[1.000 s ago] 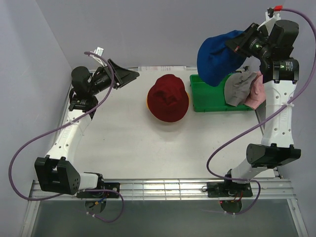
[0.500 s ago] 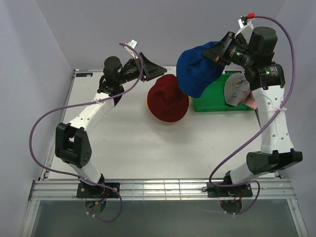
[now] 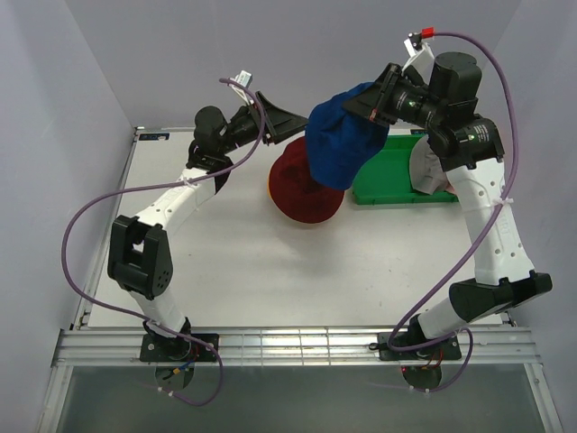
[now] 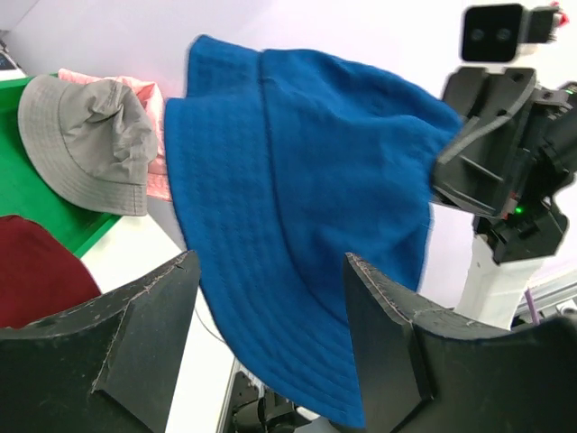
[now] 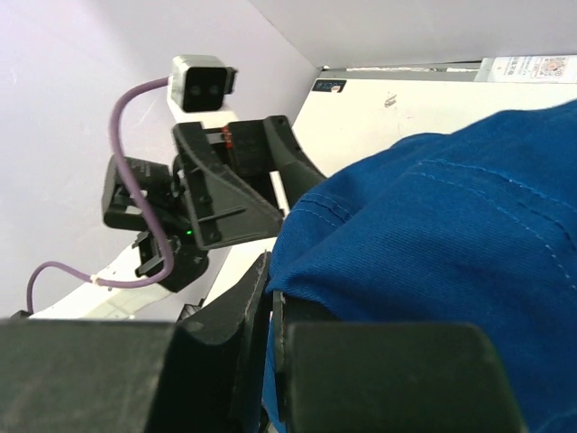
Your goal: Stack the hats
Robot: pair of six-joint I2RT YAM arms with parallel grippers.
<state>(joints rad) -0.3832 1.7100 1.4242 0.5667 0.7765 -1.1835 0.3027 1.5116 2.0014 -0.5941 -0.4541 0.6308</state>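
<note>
My right gripper [image 3: 372, 104] is shut on the brim of the blue hat [image 3: 338, 137], which hangs in the air over the far edge of the dark red hat [image 3: 302, 197]. The pinch shows in the right wrist view [image 5: 270, 281], with blue cloth [image 5: 451, 234] beside it. The red hat lies on the table with a thin yellow edge [image 3: 270, 188] at its left. My left gripper [image 3: 290, 124] is open and empty just left of the blue hat, whose brim [image 4: 297, 207] hangs beyond its spread jaws [image 4: 270, 262]. The grey hat [image 4: 86, 144] and the pink hat [image 4: 149, 99] lie in the bin.
The green bin [image 3: 388, 188] stands at the table's back right, with the grey hat [image 3: 424, 167] draped over its right end. It also shows in the left wrist view [image 4: 18, 185]. Walls close in the table at the back and both sides.
My right arm has carried the blue hat left, from above the bin to over the red hat. My left arm has swung in from the left edge toward the blue hat, its gripper still open.
</note>
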